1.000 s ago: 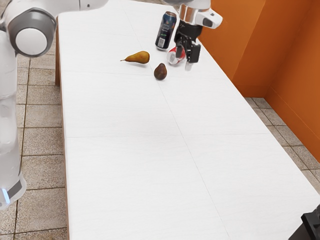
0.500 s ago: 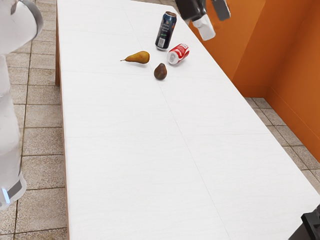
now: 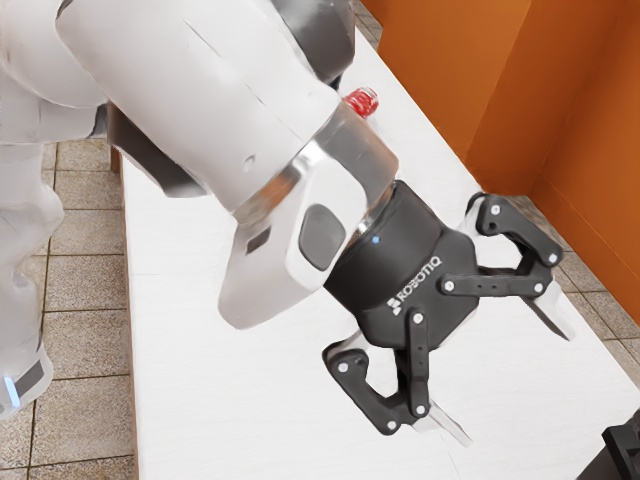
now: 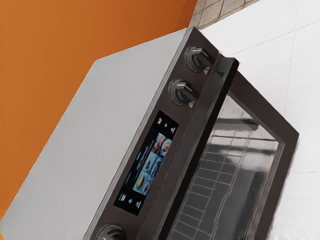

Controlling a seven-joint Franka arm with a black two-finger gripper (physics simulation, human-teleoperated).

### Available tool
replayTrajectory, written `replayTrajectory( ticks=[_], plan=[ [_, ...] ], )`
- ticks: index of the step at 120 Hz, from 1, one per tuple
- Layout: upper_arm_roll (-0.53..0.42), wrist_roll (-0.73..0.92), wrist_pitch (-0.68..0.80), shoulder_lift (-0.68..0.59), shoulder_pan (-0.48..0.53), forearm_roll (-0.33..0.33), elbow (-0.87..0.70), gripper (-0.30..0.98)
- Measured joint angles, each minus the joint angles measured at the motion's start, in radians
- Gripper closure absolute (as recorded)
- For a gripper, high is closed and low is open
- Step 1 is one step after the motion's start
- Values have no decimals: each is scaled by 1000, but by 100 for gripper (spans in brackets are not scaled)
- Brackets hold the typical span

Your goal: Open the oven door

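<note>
**Over the tabletop (image 3: 220,380), we line up for the oven handle (image 4: 199,148)**

Low and right of center in the exterior view, our end effector (image 3: 517,388) stands wide open, holding nothing. A dark edge (image 3: 615,455) in that view's lower right corner is probably part of the oven (image 4: 95,140). From the wrist view, we face the oven's knobs and its door (image 4: 270,112), which looks shut. We judge this to be the approach, with the pull not yet begun. Next, we need to angle in, straddle the handle, close on it, then swing the door down on its hinge without slipping off.
</note>
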Motion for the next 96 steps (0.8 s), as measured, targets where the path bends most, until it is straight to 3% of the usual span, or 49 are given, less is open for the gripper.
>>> replayTrajectory(
  ticks=[7, 14, 24, 44, 56, 72, 88, 96],
  plan=[
    [307, 21, 18, 8, -297, -3, -5, 0],
    [452, 42, 31, 7, -453, -3, -37, 0],
    [504, 70, 46, -9, -514, 17, -109, 0],
    [485, 134, 57, -12, -554, 2, -148, 0],
    [616, 172, 47, 17, -679, -62, -119, 0],
    [663, 221, 37, 159, -658, -189, 21, 0],
    [656, 271, 20, 298, -536, -332, 197, 0],
    [584, 295, 17, 351, -435, -383, 269, 0]
  ],
)
